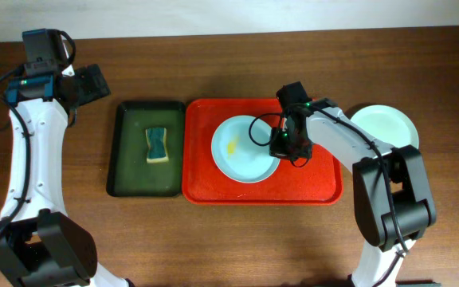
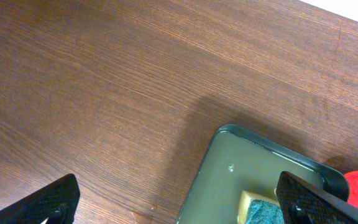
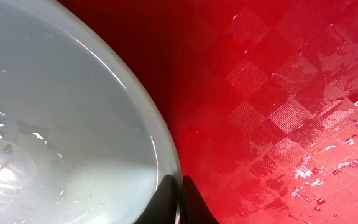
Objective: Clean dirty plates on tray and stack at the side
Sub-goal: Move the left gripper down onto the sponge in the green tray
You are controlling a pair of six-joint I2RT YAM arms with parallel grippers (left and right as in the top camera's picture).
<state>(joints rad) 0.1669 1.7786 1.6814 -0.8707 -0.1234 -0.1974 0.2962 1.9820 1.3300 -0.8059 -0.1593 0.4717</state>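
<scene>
Looking down from overhead, we see the red tray (image 1: 317,187) in the middle of the wooden worktop (image 1: 213,239), with a pale blue plate (image 1: 241,159) in its left half. A small yellow smear (image 1: 231,147) sits left of the plate's middle. The right arm (image 1: 349,143) reaches in from the right, and the right jaws are pressed together on the plate's right rim. In the right wrist view the dark fingertips (image 3: 194,206) pinch that rim at the bottom edge. There the plate's (image 3: 55,124) inside is wet, and the tray floor (image 3: 278,93) is beaded with water. We cannot tell whether the plate is raised off the tray.

A pale mint plate (image 1: 385,123) lies on the worktop just right of the tray, partly covered by the right arm. A dark green tray (image 1: 130,171) lies just beside the red tray's left edge. It holds a yellow and teal sponge (image 1: 158,145). The left arm (image 1: 26,151) stands at the far left. The left jaws are spread wide on nothing, over bare worktop near the green tray's (image 2: 229,180) corner.
</scene>
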